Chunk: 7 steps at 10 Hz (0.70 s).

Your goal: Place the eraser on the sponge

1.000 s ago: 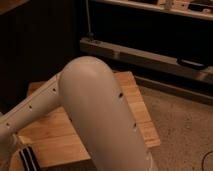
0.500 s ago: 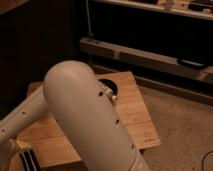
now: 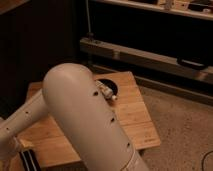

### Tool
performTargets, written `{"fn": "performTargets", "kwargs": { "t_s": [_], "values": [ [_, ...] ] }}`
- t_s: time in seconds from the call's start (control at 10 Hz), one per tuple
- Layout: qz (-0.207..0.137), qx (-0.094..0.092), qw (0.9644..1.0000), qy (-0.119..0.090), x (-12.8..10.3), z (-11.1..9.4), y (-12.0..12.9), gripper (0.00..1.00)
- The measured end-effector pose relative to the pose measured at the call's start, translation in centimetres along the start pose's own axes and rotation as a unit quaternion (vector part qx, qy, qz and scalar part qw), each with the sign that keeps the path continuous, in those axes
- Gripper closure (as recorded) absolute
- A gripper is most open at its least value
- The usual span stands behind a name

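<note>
Nearest me the white arm [image 3: 85, 125] fills the view. Its forearm runs off the lower left, where the pincer sits out of my sight, spread wide. Just beside it, what looks like the eraser [image 3: 28, 157] lies at the worktop's [image 3: 135, 117] near left corner. Since a second ago the arm has swung left, uncovering the dark round dish [image 3: 107, 87] farther back; the sponge is hidden.

The eraser [image 3: 28, 159] is a black, long block with pale stripes along its length, and only a part of it shows. It is at the near left corner of the wooden table [image 3: 135, 112]. The sponge is hidden, I think behind the big white arm [image 3: 85, 120].
</note>
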Motion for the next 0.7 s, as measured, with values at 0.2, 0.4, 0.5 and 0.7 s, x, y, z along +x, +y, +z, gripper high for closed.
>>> {"fn": "performTargets", "kwargs": {
  "t_s": [0.2, 0.4, 0.5, 0.7],
  "values": [
    [0.002, 0.002, 1.0, -0.002, 0.3, 0.6, 0.4, 0.2],
    [0.007, 0.005, 0.9999, -0.007, 0.4, 1.6, 0.9, 0.2],
    [0.009, 0.007, 0.9999, -0.009, 0.4, 2.0, 1.0, 0.2],
    [0.017, 0.011, 0.9997, -0.015, 0.2, 3.1, 1.7, 0.2]
  ]
}}
